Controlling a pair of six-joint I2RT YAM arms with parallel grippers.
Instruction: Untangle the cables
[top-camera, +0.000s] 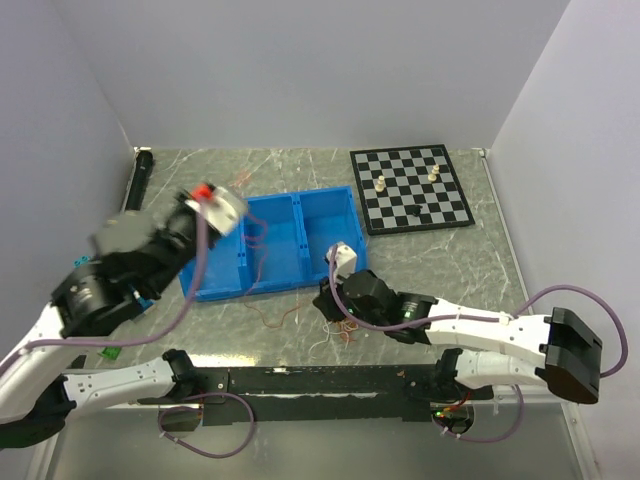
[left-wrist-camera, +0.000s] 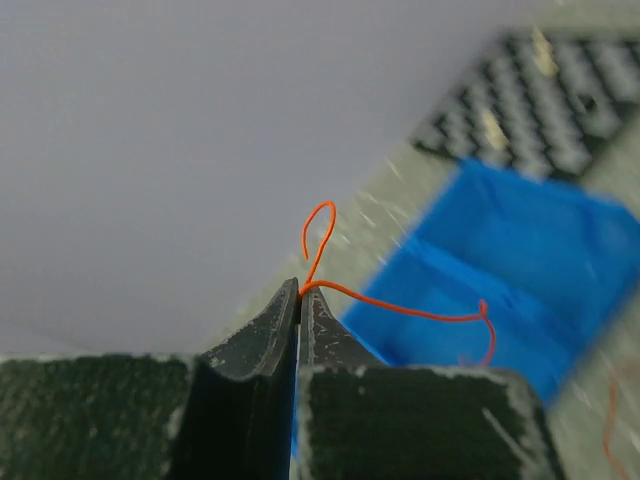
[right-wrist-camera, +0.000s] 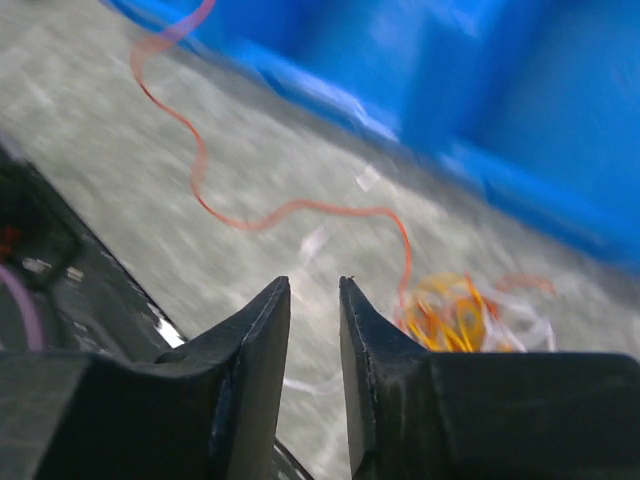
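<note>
Grey marbled tabletop is sitting boxed in by white walls at back, left and right. Blue bin is taking up the middle. Chessboard is lying behind and right of the bin, near its back right corner, and is carrying a few pieces. Bare tabletop is running behind the bin to the back wall, and a wider patch is opening right of the bin. The strip in front of the bin is narrow, ending at the black base rail.

Left hand is hanging raised over the bin's back left corner, fingers pressed together and pinching one orange cable. A small loop is sticking up past the tips and a longer tail is trailing off toward the bin.

Right hand is hovering low just in front of the bin's front wall, fingers spread by a narrow gap and gripping nothing. Remaining cables are lying just beside it on the tabletop in a knotted orange, yellow and white clump. One red-orange strand is snaking out of the clump along the bin's front.
</note>
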